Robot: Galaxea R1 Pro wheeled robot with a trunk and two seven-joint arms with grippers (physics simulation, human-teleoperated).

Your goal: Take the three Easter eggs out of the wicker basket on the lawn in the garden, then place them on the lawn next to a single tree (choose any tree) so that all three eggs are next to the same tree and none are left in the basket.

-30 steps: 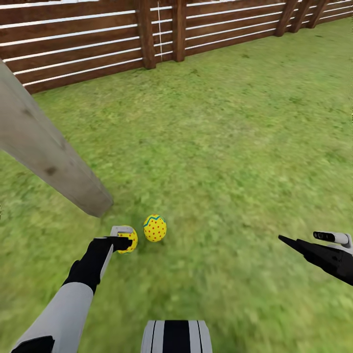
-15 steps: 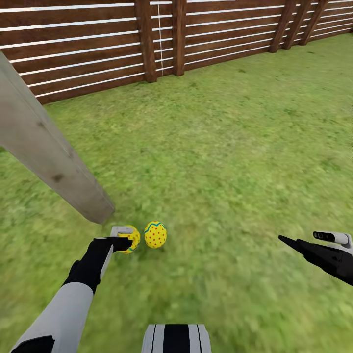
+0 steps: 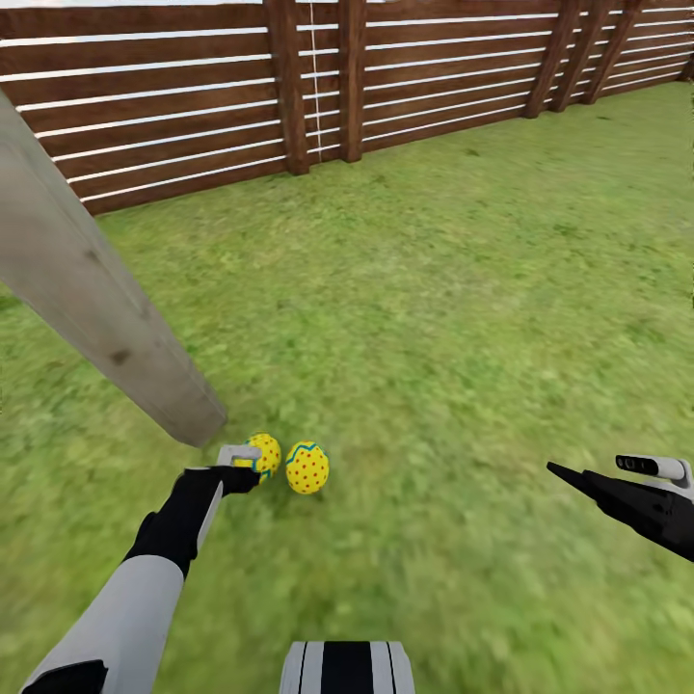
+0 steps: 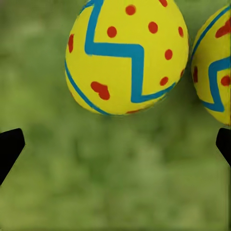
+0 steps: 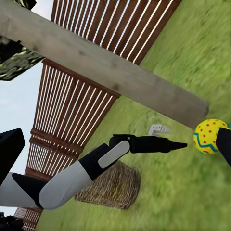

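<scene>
Two Easter eggs point(image 3: 284, 462) lay lower left beside the tree point(image 3: 96, 308) trunk, just beyond the left gripper point(image 3: 234, 465)'s wide-open, empty fingers.

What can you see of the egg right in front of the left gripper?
The egg is yellow with red dots and a blue zigzag band, smooth and glossy. It rests on the lawn near the foot of the tree trunk, close beside a second egg; whether the two touch cannot be told. The left gripper sits just short of it, jaws spread wide and not gripping it.
</scene>
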